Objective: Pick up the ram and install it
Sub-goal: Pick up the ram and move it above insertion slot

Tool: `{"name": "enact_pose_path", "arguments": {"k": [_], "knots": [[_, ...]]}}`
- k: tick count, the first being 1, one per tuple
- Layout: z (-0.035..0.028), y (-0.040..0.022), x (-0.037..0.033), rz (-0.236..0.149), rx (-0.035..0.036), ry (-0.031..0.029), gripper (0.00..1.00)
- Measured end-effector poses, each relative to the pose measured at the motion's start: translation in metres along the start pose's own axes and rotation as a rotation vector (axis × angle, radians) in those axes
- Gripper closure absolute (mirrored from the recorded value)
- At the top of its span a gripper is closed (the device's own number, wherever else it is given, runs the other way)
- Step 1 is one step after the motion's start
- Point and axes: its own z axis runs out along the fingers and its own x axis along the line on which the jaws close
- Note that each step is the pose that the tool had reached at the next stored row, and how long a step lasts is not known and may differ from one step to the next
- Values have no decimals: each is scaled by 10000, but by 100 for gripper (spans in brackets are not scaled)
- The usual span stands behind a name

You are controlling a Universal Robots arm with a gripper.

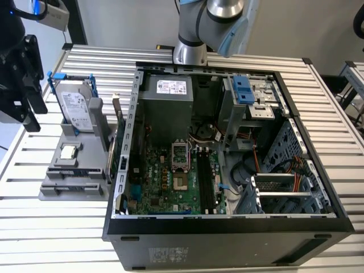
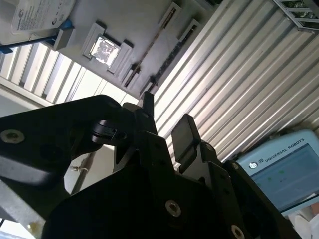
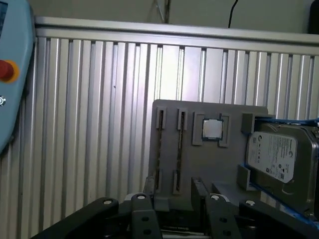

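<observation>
**Spread hand waits beside the fixture, ram not yet gripped**

The hand (image 3: 177, 204) is spread wide with nothing between its fingers. It hangs over the slatted worktop (image 3: 89, 124) next to the grey fixture (image 3: 209, 162), well apart from the ram (image 2: 152, 45). The ram appears to stand on edge in a fixture groove beside the processor chip (image 3: 213, 128). It reads as a thin dark line, and I cannot be sure which of the two grooves holds it.

The stick offers only a narrow edge. A slightly skewed descent could land a finger on the groove's end clips or on the chip, or tip the stick over. The hard drive (image 3: 279, 154), upright on the same fixture, could also be clipped.

The exterior view adds the open computer case (image 1: 227, 230) and its long black memory slots (image 1: 205, 176), which look vacant. The first wrist view lays out the fixture in order: grooves, chip, drive. The second wrist view shows the gap between the fingers from close behind.
</observation>
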Motion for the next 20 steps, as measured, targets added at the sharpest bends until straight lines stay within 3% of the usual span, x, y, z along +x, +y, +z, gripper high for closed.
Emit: {"name": "enact_pose_path", "arguments": {"k": [5,20], "knots": [[26,-1,0,0,1,2,0],[299,-9,-2,0,0,3,0]]}}
